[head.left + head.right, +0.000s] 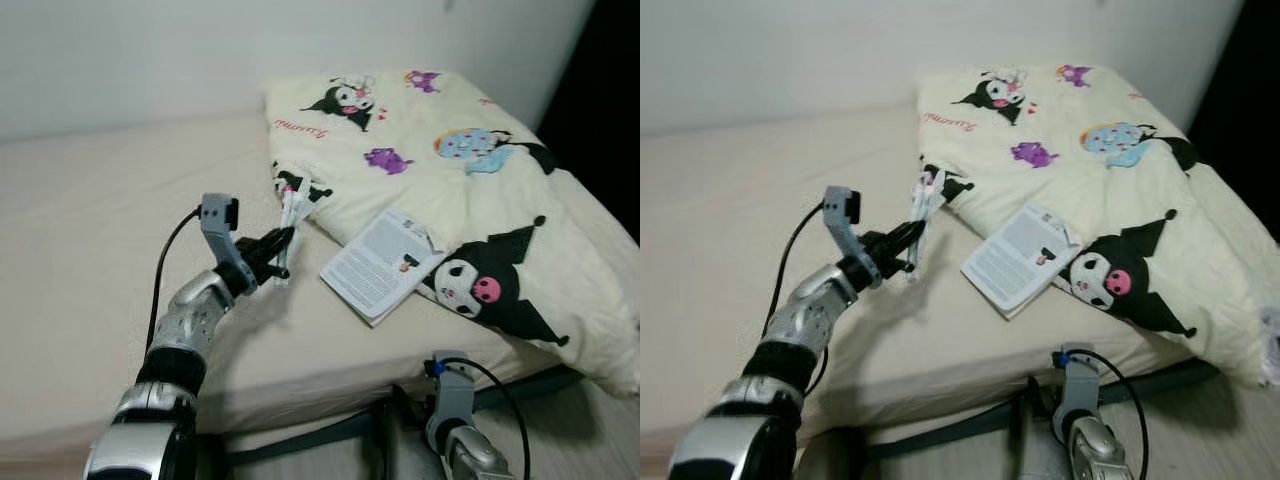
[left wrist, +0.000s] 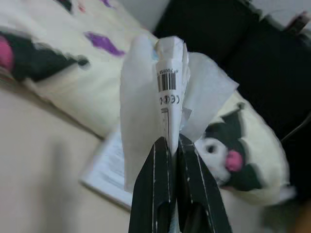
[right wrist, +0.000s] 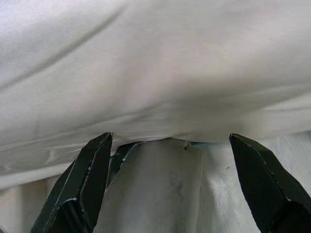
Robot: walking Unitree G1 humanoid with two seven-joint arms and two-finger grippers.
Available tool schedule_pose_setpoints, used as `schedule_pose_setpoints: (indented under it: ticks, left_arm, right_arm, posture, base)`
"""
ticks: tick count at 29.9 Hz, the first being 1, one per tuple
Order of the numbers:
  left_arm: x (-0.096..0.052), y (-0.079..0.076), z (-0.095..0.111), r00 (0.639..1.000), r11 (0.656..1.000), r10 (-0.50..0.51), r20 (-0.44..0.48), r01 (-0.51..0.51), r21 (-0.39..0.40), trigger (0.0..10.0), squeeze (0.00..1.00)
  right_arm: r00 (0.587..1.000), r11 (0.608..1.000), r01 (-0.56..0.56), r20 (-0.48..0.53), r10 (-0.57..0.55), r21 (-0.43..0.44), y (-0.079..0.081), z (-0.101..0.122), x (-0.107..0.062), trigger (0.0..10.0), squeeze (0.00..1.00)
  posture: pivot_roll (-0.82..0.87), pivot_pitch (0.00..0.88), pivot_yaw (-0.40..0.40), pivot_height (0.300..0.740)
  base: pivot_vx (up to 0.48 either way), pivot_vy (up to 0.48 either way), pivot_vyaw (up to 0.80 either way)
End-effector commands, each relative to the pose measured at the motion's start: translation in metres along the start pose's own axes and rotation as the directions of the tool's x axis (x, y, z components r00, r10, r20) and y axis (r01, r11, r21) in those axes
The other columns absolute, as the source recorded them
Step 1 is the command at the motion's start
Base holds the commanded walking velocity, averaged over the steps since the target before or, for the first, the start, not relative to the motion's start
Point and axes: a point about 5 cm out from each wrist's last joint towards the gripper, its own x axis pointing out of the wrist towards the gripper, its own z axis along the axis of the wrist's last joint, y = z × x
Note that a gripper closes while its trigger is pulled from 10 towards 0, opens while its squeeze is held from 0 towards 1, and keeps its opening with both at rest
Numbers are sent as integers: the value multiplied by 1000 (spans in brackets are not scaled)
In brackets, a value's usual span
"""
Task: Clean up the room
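Observation:
My left gripper is raised over the beige bed and is shut on a folded white paper wrapper with a barcode. The wrapper sticks up from the fingertips, just left of the cartoon-print quilt. A printed booklet lies on the bed against the quilt's edge, to the right of the gripper. My right gripper hangs low by the bed's front edge, open, with the sheet, a grey object and the floor in front of it; its wrist shows at the bottom.
The quilt covers the bed's right half and hangs over the front right corner. A white wall runs behind the bed. A dark gap lies at the far right. The bed's left half is bare sheet.

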Motion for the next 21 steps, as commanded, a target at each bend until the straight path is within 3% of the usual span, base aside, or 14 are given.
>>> schedule_pose_setpoints:
  ticks: [1,2,3,4,6,7,13,14,19,21]
  left_arm:
    - [-5,1,0,1000,999,1,20,0,-52,0,0]
    - [-13,-4,-5,998,991,-1,56,8,-131,0,0]
    - [-13,-4,-5,998,991,-1,56,8,-131,0,0]
    - [-18,-7,-10,998,988,0,63,10,-155,3412,0]
    - [-22,-9,-15,998,987,4,55,5,-159,3412,0]
    - [-27,-12,-20,999,986,5,42,2,-167,10000,0]
    - [-39,-22,-27,999,979,33,21,-28,-204,10000,0]
    - [-40,-24,-28,999,976,33,13,-29,-215,10000,0]
    - [-39,-27,-28,1000,974,23,11,-20,-225,10000,0]
    - [-38,-32,-28,1000,975,3,-8,-5,-222,10000,0]
  right_arm:
    - [997,998,-32,-67,35,50,5,-19,-5,10000,0]
    - [994,992,-106,-10,107,73,12,-10,-2,10000,0]
    - [994,992,-106,-10,107,73,12,-10,-2,10000,0]
    - [990,987,-140,7,140,73,17,-5,0,10000,0]
    - [987,985,-158,15,157,70,20,-1,2,10000,0]
    - [984,981,-178,31,176,75,23,5,5,10000,0]
    - [955,955,-279,127,267,98,38,32,12,10000,0]
    - [928,931,-352,167,333,101,48,44,13,10000,0]
    - [900,903,-415,201,388,115,55,53,12,10000,0]
    - [854,857,-506,198,481,100,65,57,9,10000,0]
  posture:
    - [-139,104,36,515]
    - [-129,92,32,525]
    - [-129,92,32,525]
    - [-124,85,27,530]
    - [-123,82,25,535]
    - [-116,70,16,540]
    - [-103,55,-2,560]
    - [-97,40,-15,570]
    - [-97,36,-20,580]
    - [-101,31,-20,590]
  base:
    - [0,0,0]
    - [0,0,0]
    - [0,0,0]
    - [0,0,0]
    - [0,0,0]
    - [0,0,0]
    - [0,0,0]
    - [0,0,0]
    - [0,0,0]
    - [-240,0,0]
